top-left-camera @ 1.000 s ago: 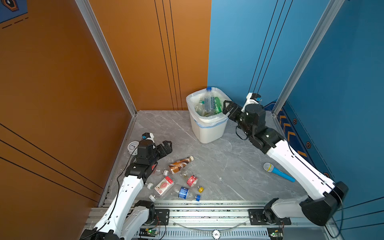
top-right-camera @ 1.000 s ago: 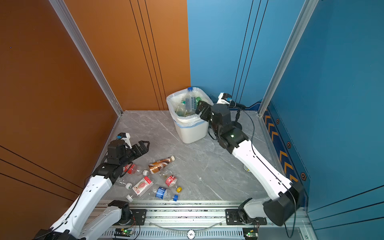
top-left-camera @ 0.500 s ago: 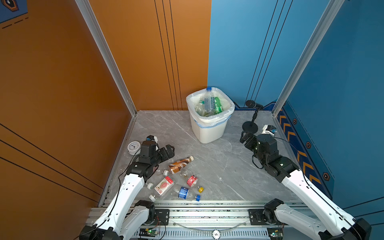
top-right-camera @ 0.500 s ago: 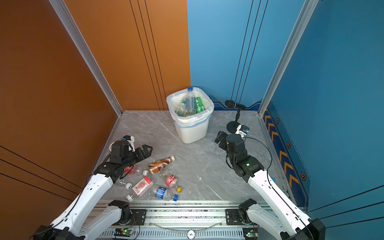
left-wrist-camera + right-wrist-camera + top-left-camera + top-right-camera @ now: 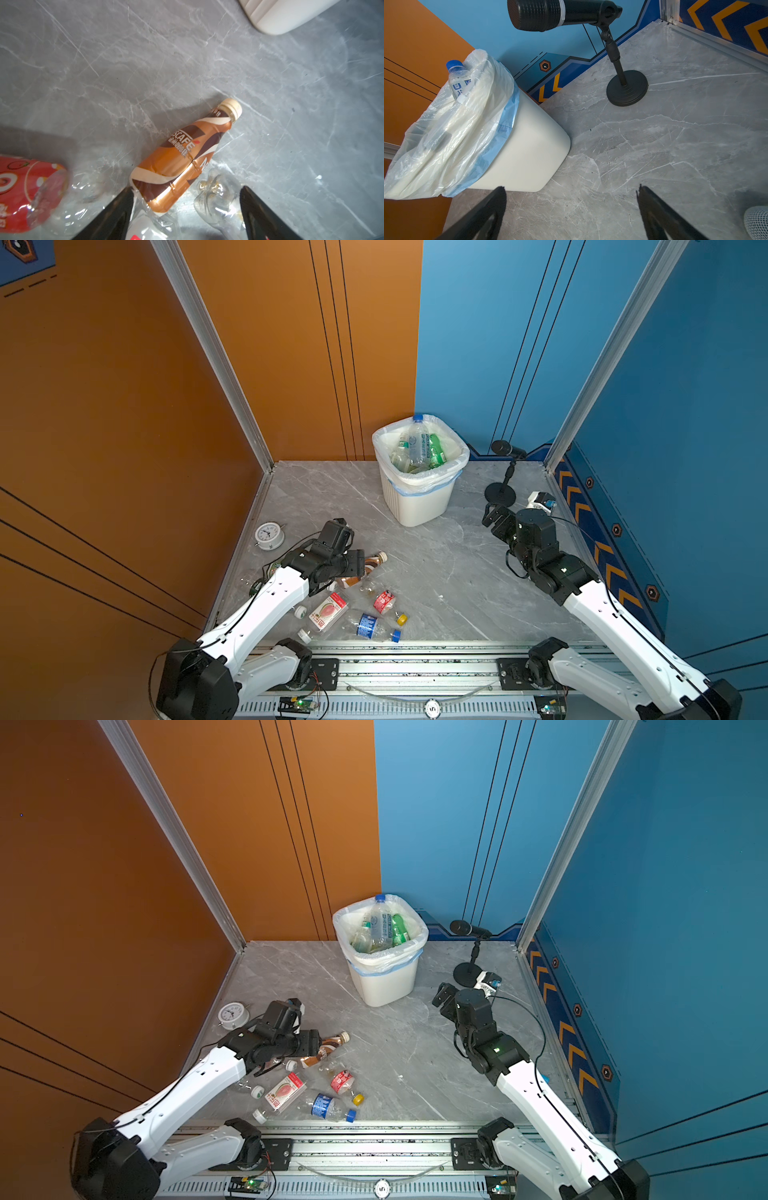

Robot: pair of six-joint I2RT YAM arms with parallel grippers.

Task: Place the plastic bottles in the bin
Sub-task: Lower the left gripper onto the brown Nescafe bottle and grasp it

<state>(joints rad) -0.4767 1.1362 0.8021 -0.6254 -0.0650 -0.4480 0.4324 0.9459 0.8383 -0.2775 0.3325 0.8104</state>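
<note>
Brown coffee bottle (image 5: 182,158) lies flat on the floor (image 5: 145,62), below the spread, not-yet-pinching jaws of the left gripper (image 5: 187,188), long axis pointing cap-first toward the bin (image 5: 419,502); right gripper (image 5: 571,186), spread and empty, stands well apart.

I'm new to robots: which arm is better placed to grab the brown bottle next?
The left arm: its open jaws are above the brown bottle. The right arm sits across the floor near the bin, jaws empty.
</note>
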